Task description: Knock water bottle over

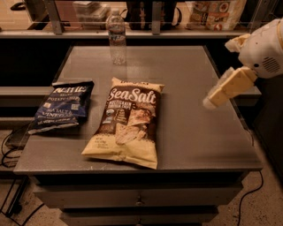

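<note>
The water bottle (116, 37) is small and clear with a pale cap. It stands upright at the far edge of the grey table (190, 132), left of centre. My gripper (211, 100) is pale and hangs over the right side of the table, well to the right of the bottle and nearer to me. It touches nothing. The white arm housing (263, 48) sits above it at the right edge of the view.
A tan Sea Salt chip bag (128, 121) lies flat in the middle of the table. A dark blue chip bag (64, 105) lies at the left. A shelf with boxes and packages (212, 11) runs behind the table. Drawers are below the tabletop.
</note>
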`<state>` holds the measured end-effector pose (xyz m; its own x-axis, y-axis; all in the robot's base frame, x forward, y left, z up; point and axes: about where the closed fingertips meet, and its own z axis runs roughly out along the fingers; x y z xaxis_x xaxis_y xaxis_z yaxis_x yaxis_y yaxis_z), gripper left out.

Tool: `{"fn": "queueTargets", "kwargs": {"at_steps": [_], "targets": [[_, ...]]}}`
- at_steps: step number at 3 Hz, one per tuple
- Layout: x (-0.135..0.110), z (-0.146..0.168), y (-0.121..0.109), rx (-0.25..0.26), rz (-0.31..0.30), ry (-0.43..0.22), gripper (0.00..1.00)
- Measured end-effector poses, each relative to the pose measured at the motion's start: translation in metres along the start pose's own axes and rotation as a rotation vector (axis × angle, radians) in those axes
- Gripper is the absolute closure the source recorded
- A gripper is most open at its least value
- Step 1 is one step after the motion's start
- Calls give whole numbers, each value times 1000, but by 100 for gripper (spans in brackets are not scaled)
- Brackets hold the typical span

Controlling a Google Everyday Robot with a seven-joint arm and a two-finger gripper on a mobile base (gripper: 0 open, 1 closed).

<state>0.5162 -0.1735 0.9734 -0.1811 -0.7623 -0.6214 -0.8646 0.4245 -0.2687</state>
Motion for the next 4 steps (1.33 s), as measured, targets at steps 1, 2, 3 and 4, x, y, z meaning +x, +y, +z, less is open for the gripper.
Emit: {"fn": "queueTargets", "kwargs": {"at_steps": [1,2,3,4], "targets": [[-45,33,-41,100,-7,-119,0],[-47,36,-41,105,1,-121,0],[-70,68,-50,91,18,-196,0],[-99,108,-65,54,-1,-262,0]]}}
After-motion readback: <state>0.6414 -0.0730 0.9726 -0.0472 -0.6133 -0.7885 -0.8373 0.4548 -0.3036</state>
